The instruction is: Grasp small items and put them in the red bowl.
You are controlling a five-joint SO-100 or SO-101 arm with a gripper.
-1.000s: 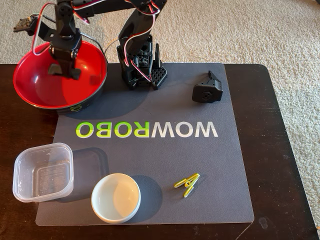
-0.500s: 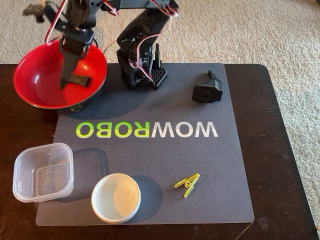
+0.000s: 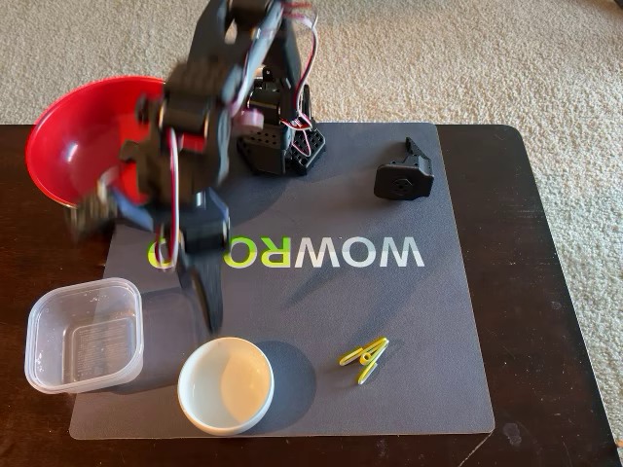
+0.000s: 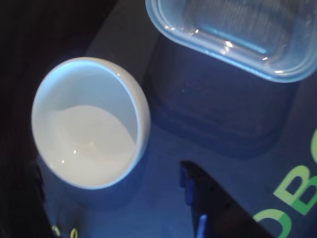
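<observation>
The red bowl [image 3: 73, 136] sits at the back left of the table, partly behind my arm. My gripper [image 3: 207, 297] is motion-blurred and hovers over the mat just behind the small white dish [image 3: 226, 384]. Two dark fingers show in the wrist view, with the white dish [image 4: 89, 124] and the tub [image 4: 237, 34] above. I cannot tell how the jaws stand or whether anything is held. The yellow clip pair [image 3: 365, 358] lies at the front right. One black printed part [image 3: 404, 175] lies at the back right; no second one shows.
A grey mat [image 3: 389, 321] with "WOWROBO" lettering covers the dark wooden table [image 3: 545, 292]. My arm's base [image 3: 282, 136] stands at the mat's back edge. Beige carpet [image 3: 467, 58] surrounds the table.
</observation>
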